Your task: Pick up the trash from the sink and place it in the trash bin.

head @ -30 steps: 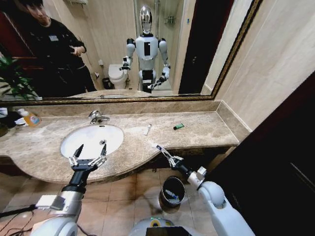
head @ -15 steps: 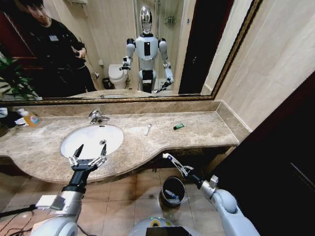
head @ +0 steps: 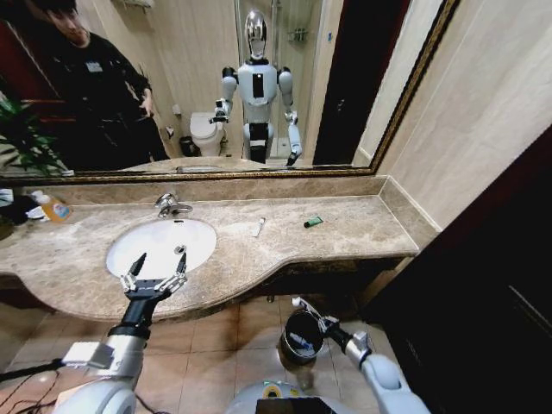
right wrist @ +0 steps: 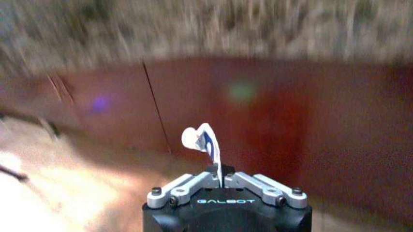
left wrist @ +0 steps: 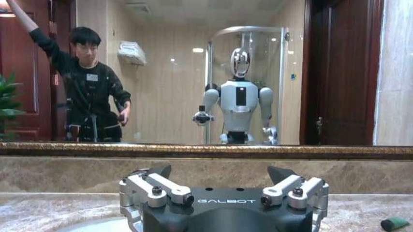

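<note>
Right gripper [head: 312, 316] has dropped from counter-edge height a second ago to floor level, now just over the 1 o'clock rim of the trash bin [head: 302, 337], arm reaching in from 5 o'clock of the head view. Its fingers are pinched narrow on a white wrapper [right wrist: 204, 143] with blue print, which sticks up from between the tips in the right wrist view; same wrapper shows as a small white bit at the tip in the head view. Bin sits on the tiled floor below the counter front, about 6 o'clock of the frame, with some blue-white litter already inside.

Left gripper [head: 155, 272] unchanged, parked over the counter's front edge at 6 o'clock of the sink [head: 127, 251], fingers spread wide, nothing between them; left wrist view shows both finger sets apart.

Small white tube [head: 259, 227] lies on the marble counter [head: 362, 226] at 3 o'clock of the sink, apart from it. Tiny green packet [head: 313, 222] lies farther along at 3 o'clock of the tube, also seen at the left wrist view's edge. Chrome tap [head: 169, 205] at 12 o'clock of the basin. Clear bottle with orange label [head: 52, 207] stands at 10 o'clock of the sink by the mirror
</note>
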{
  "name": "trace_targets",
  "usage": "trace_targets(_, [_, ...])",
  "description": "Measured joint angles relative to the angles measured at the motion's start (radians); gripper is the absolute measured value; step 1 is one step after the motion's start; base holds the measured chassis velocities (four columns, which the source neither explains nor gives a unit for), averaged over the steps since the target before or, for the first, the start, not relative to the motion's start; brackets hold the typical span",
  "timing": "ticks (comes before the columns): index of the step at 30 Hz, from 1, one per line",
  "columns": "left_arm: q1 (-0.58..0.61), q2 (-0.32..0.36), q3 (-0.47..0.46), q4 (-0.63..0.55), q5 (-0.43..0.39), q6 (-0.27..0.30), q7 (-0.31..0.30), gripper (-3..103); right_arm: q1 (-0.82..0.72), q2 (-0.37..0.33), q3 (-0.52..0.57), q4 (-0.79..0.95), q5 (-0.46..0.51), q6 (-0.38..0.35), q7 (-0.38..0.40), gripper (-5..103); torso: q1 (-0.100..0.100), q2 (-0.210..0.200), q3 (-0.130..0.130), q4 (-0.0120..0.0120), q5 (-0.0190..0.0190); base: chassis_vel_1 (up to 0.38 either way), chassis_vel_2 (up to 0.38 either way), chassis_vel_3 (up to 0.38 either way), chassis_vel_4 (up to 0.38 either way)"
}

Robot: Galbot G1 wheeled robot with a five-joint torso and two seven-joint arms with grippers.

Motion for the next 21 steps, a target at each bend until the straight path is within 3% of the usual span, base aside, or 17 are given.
trace_targets(2, [0.000,0.000,0.000,0.000,0.000,0.000,0.000,100,0.015,0.010,-0.005,-0.058,-0.031,0.010,0.028,0,0.000,0.000,0.000,0.0000,-0.0004,0.000,0.000,0.000,0.000])
trace_targets(3, [0.000,0.000,0.000,0.000,0.000,0.000,0.000,100,0.035,0.030,-0.012,-0.160,-0.097,0.041,0.095,0,0.000,0.000,0.000,-0.0001,0.0001,0.000,0.000,0.000,0.000])
trace_targets(9, [0.000,0.000,0.000,0.000,0.000,0.000,0.000,100,0.066,0.062,-0.025,-0.299,-0.122,0.095,0.193,0,0.000,0.000,0.000,-0.0001,-0.0001,0.000,0.000,0.000,0.000])
trace_targets(21, [0.000,0.000,0.000,0.000,0.000,0.000,0.000,100,0.070,0.110,-0.027,-0.275,-0.142,0.096,0.241,0,0.000,0.000,0.000,0.0000,-0.0002,0.000,0.000,0.000,0.000])
